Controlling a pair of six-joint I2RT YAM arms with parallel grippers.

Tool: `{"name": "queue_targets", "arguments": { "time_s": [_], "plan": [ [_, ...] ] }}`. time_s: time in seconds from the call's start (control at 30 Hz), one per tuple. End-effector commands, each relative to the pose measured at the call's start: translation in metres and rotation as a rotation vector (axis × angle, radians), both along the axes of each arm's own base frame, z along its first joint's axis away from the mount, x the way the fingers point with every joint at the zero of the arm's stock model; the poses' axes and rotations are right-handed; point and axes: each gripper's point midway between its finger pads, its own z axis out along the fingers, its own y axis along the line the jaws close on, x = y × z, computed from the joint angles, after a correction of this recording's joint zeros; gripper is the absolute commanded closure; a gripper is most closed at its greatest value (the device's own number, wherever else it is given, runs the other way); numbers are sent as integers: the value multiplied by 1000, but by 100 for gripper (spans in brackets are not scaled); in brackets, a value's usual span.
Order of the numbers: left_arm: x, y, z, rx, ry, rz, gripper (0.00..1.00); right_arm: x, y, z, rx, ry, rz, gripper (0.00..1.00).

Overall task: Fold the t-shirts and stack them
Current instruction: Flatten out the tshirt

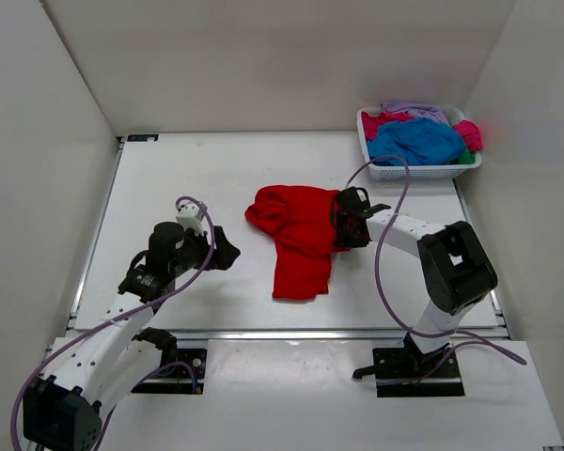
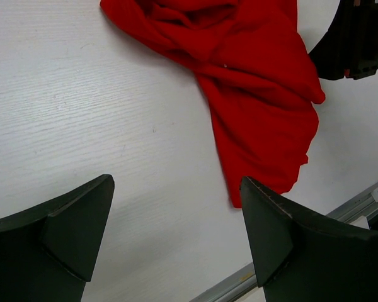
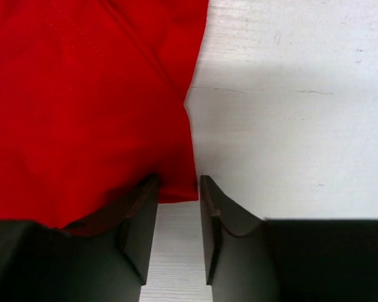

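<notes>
Right wrist: t-shirt at right pincer

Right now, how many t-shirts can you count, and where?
5: red t-shirt mid-table; blue t-shirt, pink t-shirt, lavender t-shirt and green t-shirt heaped in the basket, far-right corner. Others may hide beneath.

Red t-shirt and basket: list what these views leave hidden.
- Top view: the right gripper covers the right edge of the crumpled bright red cloth t-shirt.
- Right wrist view: the shirt's edge sits at the narrow finger gap; whether it is pinched cannot be told.
- Left wrist view: the frame's top edge cuts off the shirt.
- Top view: blue, pink and lavender shirts piled in the white plastic mesh basket overlap; count unclear.
</notes>
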Motion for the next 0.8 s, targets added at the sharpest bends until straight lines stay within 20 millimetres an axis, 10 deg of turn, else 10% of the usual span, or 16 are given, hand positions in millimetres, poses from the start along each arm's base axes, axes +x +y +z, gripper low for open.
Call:
{"name": "queue_targets", "arguments": {
  "time_s": [0.0,0.07,0.2,0.3,0.53,0.77],
  "plan": [
    [-1,-2,1,-8,-14,-14,8,-7,-7,-9,-76,46,-17,71],
    [-1,-1,2,-7,-19,-11,9,-7,-7,-9,-84,63,-10,97],
    [-4,-4,-2,1,-3,-41,8,-5,4,10,-4,60,50,100],
    [-8,-18,-6,-28,0,-88,8,9,31,66,107,-47,146,100],
    [-6,-25,-16,-133,7,-70,10,33,105,307,346,-564,377,100],
    [1,-29,-16,-249,-45,-5,11,30,119,446,389,-952,412,100]
  ]
}}
